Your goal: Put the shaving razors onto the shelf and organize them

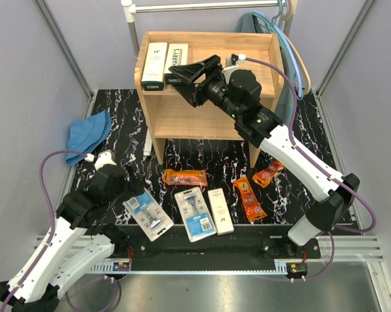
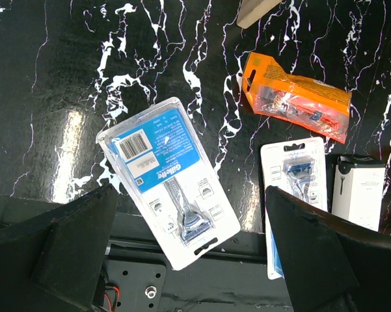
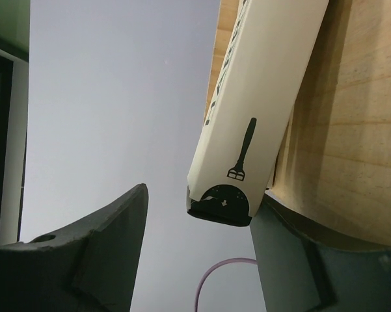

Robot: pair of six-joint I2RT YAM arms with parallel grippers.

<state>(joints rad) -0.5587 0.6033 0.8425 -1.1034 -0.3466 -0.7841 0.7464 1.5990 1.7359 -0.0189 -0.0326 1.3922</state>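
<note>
Razor icon on white box point(image 3: 260, 84), both wrist views; right end effector point(image 3: 200, 196), left end effector point(image 2: 190, 193) spread.

One blister card point(image 2: 294, 170) has its lower end hidden.

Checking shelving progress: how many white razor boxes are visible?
3. A left box and right box lie side by side on the shelf top; a third box lies on the table, beside a blister card. The right arm may hide more.
</note>
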